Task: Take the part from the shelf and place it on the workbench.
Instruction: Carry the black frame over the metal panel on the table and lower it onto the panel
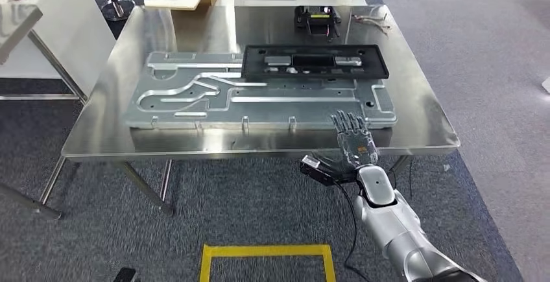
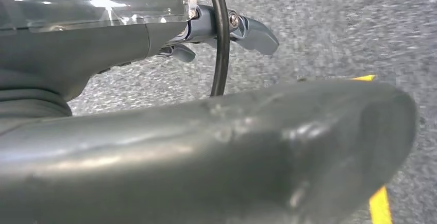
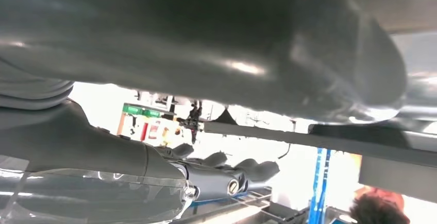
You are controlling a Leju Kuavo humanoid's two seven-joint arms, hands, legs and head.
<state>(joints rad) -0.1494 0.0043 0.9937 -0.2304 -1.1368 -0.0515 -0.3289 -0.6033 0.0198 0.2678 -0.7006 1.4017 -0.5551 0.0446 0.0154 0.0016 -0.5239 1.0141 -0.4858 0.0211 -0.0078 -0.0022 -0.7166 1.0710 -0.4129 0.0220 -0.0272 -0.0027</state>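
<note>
Metal plate (image 1: 259, 97), large and grooved, lies flat on the steel worktop (image 1: 421, 126), with a black frame part (image 1: 314, 61) resting on its far right portion. Right robot hand (image 1: 353, 139) hovers at the near edge, fingers spread, holding nothing. Left robot hand (image 2: 227, 31) hangs over grey carpet (image 2: 335, 28); its grasp cannot be told.

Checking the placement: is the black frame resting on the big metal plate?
Touching. The head view shows the black frame lying flat across the metal plate's far edge.

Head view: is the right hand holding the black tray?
No. The right hand is at the table's near edge with fingers spread, apart from the black tray.
</note>
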